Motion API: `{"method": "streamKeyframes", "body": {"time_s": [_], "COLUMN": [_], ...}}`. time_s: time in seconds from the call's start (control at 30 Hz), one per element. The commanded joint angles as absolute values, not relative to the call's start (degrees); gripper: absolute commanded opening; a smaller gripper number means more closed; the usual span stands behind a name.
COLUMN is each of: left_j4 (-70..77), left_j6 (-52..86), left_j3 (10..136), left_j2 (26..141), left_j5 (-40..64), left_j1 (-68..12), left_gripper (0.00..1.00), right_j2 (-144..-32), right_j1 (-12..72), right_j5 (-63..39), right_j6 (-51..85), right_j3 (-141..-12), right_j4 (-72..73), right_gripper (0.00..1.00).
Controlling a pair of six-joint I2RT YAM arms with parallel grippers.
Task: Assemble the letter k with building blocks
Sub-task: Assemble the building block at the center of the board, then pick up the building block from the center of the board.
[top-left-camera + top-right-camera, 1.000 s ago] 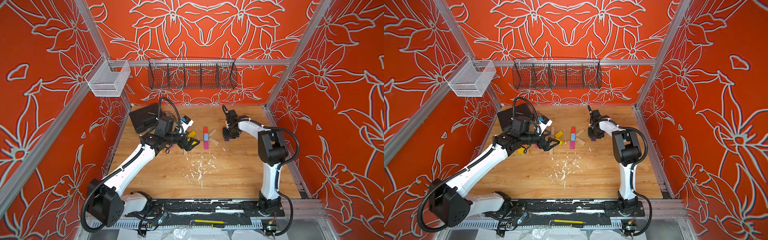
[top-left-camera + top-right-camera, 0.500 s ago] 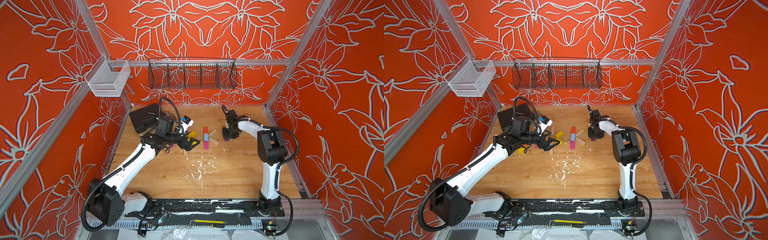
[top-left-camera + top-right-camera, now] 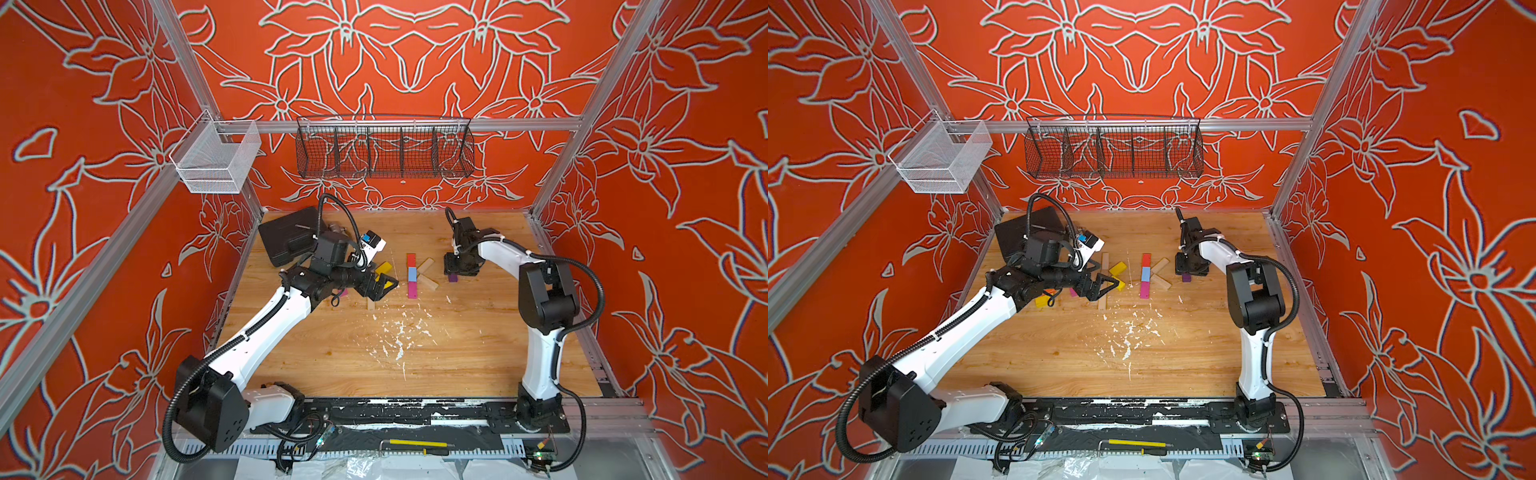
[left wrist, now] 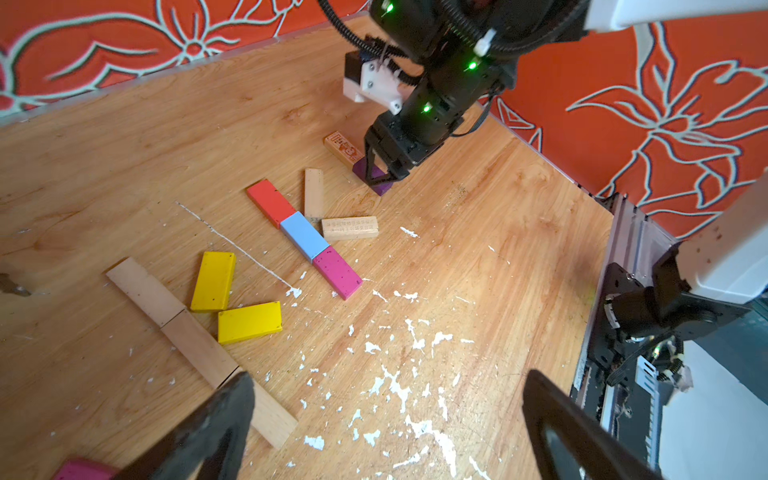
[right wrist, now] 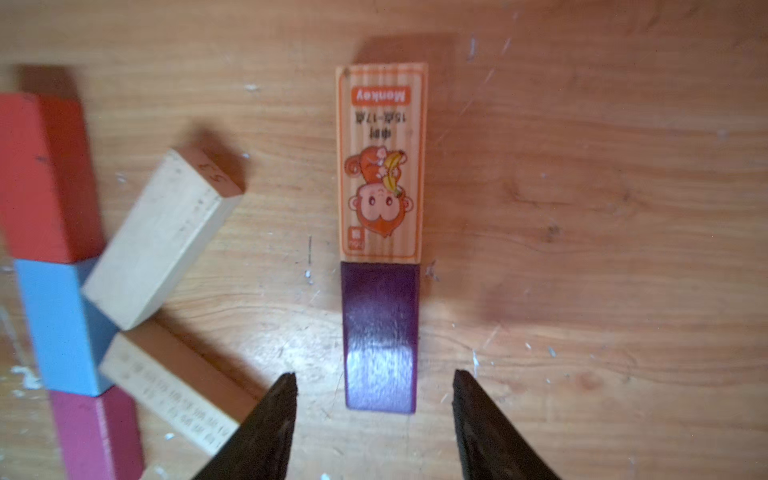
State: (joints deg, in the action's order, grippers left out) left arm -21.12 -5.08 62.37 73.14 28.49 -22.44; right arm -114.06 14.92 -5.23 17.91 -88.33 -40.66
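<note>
A red (image 3: pixel 411 260), blue (image 3: pixel 411 274) and magenta (image 3: pixel 412 289) block lie end to end in a column, with two pale wood blocks (image 3: pixel 427 274) angled off its right side. My right gripper (image 5: pixel 374 375) is open, its fingers astride the near end of a purple block (image 5: pixel 380 332) without touching it. That block lies flat, butted against an orange monkey-print block (image 5: pixel 381 162). My left gripper (image 4: pixel 388 376) hangs wide open and empty beside a line of pale wood bars (image 4: pixel 195 340) and two yellow blocks (image 4: pixel 213 280).
A black case (image 3: pixel 286 239) lies at the back left behind the left arm. White paint flecks (image 3: pixel 399 336) dot the wooden floor mid-table. A black wire basket (image 3: pixel 384 147) and a white mesh basket (image 3: pixel 216 160) hang on the back rail. A yellow block (image 3: pixel 1042 301) lies under the left arm.
My right gripper's jaws have parted, letting go of the purple block, which stays flat on the wood. The left arm has not moved.
</note>
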Motion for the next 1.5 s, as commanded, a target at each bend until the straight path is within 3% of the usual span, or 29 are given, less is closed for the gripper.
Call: {"method": "streamKeyframes", "body": {"time_s": [0.0,0.23,0.5,0.77,1.07,1.47], "left_j4": [-22.06,-24.08,-29.96,-42.25,-44.89,-44.8], "left_j6": [-3.09,6.33,22.89,34.38,33.58,31.02], "left_j3": [64.07,65.77,65.65,70.27,75.5,81.35], "left_j2": [73.53,75.13,75.89,85.96,98.53,110.26], "left_j5": [22.86,12.64,-3.72,-9.93,-10.17,-8.92], "left_j1": [-21.6,-16.66,-14.97,-14.55,-14.31,-13.62], "left_gripper": [0.98,1.0,0.9,0.78,0.67,0.53], "right_j2": [-104.47,-86.57,-68.76,-65.42,-69.17,-67.83], "right_j1": [14.6,14.76,17.14,23.57,28.33,28.81], "right_j5": [-5.36,-8.48,-13.53,-21.86,-25.31,-24.22], "right_j6": [20.16,22.39,24.73,25.18,25.39,25.97], "right_j3": [-87.97,-80.14,-74.6,-77.56,-78.34,-76.46], "right_j4": [-41.68,-38.29,-37.69,-45.16,-51.33,-52.2], "right_gripper": [0.67,0.83,0.97,0.96,0.91,0.9]}}
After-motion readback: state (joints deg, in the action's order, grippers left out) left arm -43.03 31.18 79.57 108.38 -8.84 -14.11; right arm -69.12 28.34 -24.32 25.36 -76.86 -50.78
